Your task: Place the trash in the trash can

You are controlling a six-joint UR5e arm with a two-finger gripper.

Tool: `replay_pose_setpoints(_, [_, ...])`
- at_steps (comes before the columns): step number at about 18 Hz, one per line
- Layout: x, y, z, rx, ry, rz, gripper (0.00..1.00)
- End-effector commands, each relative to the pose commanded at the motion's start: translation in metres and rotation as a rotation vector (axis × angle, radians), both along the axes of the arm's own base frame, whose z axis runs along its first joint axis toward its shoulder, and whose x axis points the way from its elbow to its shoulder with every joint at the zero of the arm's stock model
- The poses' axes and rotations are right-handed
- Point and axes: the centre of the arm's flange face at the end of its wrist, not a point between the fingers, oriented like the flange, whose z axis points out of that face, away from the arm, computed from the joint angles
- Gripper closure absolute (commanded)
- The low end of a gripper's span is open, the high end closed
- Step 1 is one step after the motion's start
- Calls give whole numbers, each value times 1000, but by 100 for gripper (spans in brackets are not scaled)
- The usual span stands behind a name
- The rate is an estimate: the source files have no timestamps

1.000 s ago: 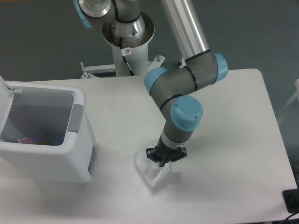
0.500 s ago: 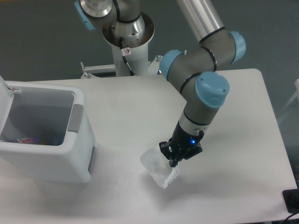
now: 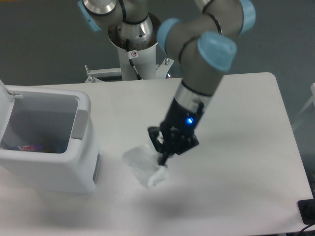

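The big white table [image 3: 236, 196] fills most of the view. The grey robot arm [image 3: 199, 88] with light blue caps reaches down over the middle of it from its round base [image 3: 134, 34] at the back. At the left stands the white trash can [image 3: 47, 162], with its lid [image 3: 4, 105] flipped up and a grey panel [image 3: 80, 125] on its rim. Down inside the can lies the bottle [image 3: 30, 147]; only a bit of its pink-purple label shows, and the rest is hard to see in the dim light. The black gripper [image 3: 163, 156], with a small blue light on it, points down and to the left. Its jaws are pinched together on the wrapper [image 3: 142, 164]. The crumpled white wrapper hangs from the fingertips, high over the table, just to the right of the can and outside it.
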Motion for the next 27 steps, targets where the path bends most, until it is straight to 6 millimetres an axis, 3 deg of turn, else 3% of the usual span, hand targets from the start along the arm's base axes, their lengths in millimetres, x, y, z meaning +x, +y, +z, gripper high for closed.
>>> replay_pose_setpoints(3, [23, -3, 38, 81, 10, -35, 100])
replay_pose_setpoints(5, [56, 3, 58, 113, 24, -85, 100])
replay_pose_setpoints(8, [106, 13, 70, 112, 29, -138, 100])
replay_pose_setpoints(12, [149, 29, 69, 115, 35, -222, 100])
replay_pose_setpoints(14, [162, 33, 65, 115, 35, -250, 89])
replay_pose_setpoints(15, [165, 35, 63, 118, 40, -261, 74])
replay_pose_setpoints(16, [169, 37, 59, 117, 46, -280, 52])
replay_pose_setpoints(17, [172, 38, 52, 117, 60, -306, 22])
replay_pose_setpoints(19, [177, 32, 37, 111, 78, -344, 0])
replay_pose_setpoints(24, [169, 34, 35, 98, 83, -333, 0])
replay_pose_setpoints(25, [160, 32, 36, 99, 86, -318, 0])
replay_pose_setpoints(27, [118, 23, 29, 88, 78, -249, 0])
